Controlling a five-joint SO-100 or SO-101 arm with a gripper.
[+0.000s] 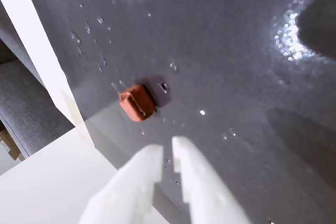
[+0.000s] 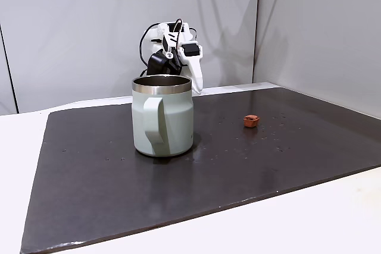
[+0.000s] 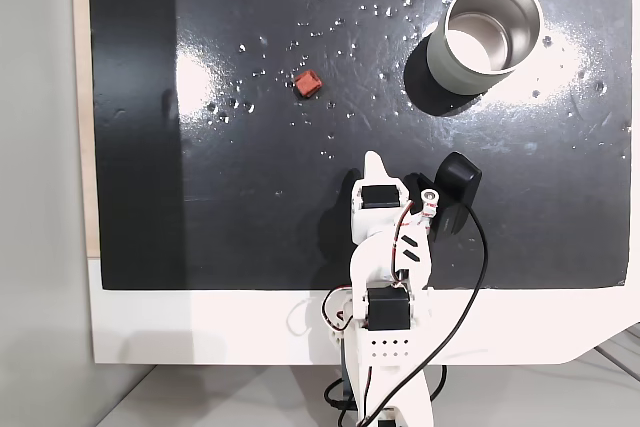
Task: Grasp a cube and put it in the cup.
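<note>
1. Wrist view, starting at the left: you see the cube on the dark mat, up and left of the gripper. The two white fingers stand nearly together with a thin slit between them, and they hold nothing.

2. In the fixed view from above, the cube lies left of and well beyond the gripper tip, with bare mat between the two. I judge that you must reach forward and swing left before the fingers can straddle it.

3. The cube sits turned at an angle to the mat's edges, so you may want some wrist roll to meet flat faces; it looks equal-sided, so no long axis matters.

4. Further right in that view, the cup stands upright with its mouth open, well apart from the cube.

5. From the front fixed view, the cup is on the left and the cube is on the right.
</note>
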